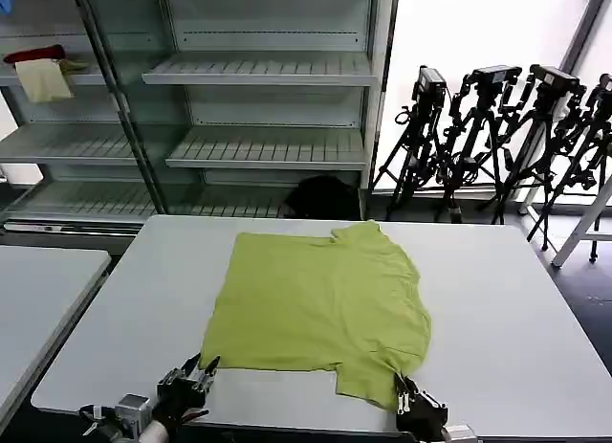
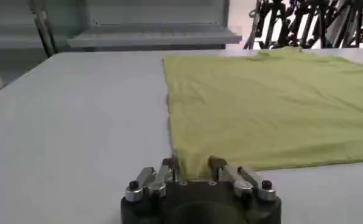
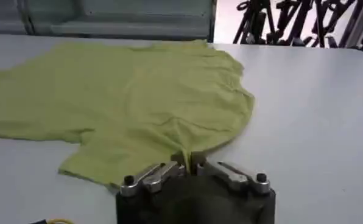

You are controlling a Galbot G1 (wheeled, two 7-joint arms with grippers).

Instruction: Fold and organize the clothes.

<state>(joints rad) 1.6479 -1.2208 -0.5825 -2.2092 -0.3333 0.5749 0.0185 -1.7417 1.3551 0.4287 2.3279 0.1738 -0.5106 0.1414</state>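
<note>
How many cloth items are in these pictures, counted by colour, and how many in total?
Green: 1, the T-shirt lying on the table, its near edge held by the left tool and the right tool.
Red: 1, the red cloth on the shelf.
Cream: 1, the cream cloth beside it.
Total: 3.

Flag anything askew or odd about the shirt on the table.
The T-shirt lies flat but skewed to the white table edges. Near the right hand, the sleeve is bunched where the hand pinches it. The left hand sits at the hem corner.
</note>
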